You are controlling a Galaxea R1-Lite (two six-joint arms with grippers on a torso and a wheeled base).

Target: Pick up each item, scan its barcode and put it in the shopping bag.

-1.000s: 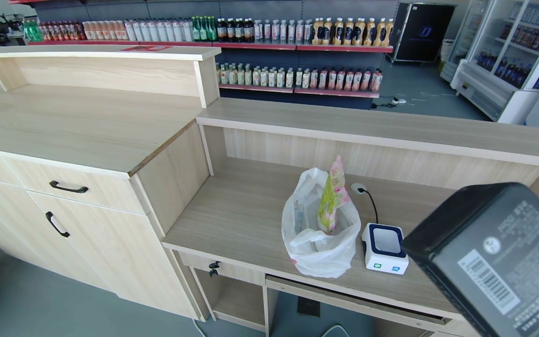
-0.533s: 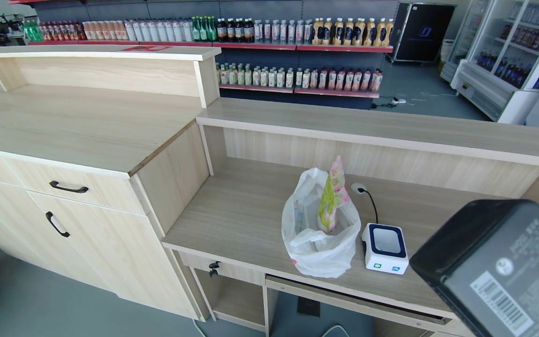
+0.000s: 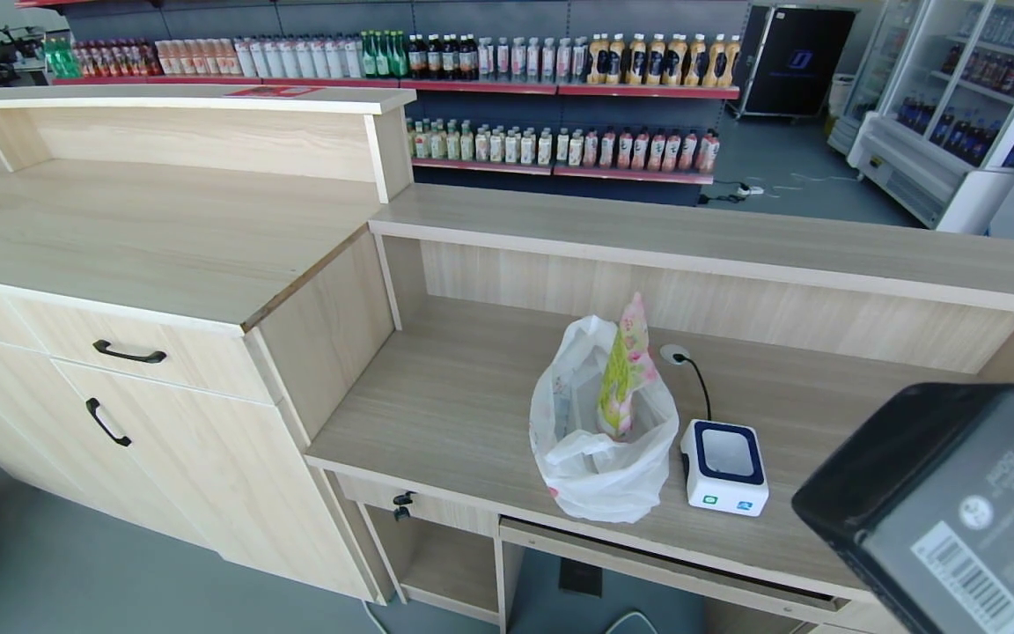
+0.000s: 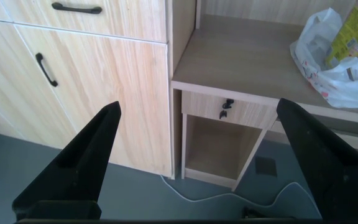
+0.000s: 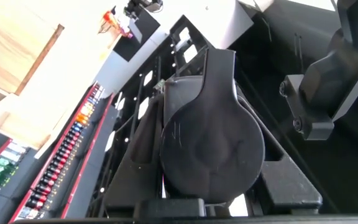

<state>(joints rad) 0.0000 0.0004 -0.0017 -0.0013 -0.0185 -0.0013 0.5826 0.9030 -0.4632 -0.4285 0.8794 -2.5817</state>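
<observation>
A black box [image 3: 956, 511] with a white barcode label hangs close to the camera at the lower right of the head view, to the right of the scanner [image 3: 723, 465]. In the right wrist view my right gripper [image 5: 210, 180] is shut on this dark item [image 5: 211, 134]. The white shopping bag [image 3: 602, 458] stands on the low counter just left of the scanner, with a green and pink pouch [image 3: 626, 370] upright inside it. My left gripper [image 4: 199, 106] stands open and holds nothing, low in front of the counter, left of the bag [image 4: 331, 59].
A taller wooden counter [image 3: 146, 238] with drawers stands to the left. A raised ledge [image 3: 736, 238] runs behind the low counter. A cable [image 3: 699, 383] leads from the scanner to a hole at the back. Drink shelves [image 3: 489, 62] and fridges [image 3: 956, 106] line the room behind.
The black box has moved down and to the right in the head view, away from the scanner. Bag, pouch and scanner have stayed in place.
</observation>
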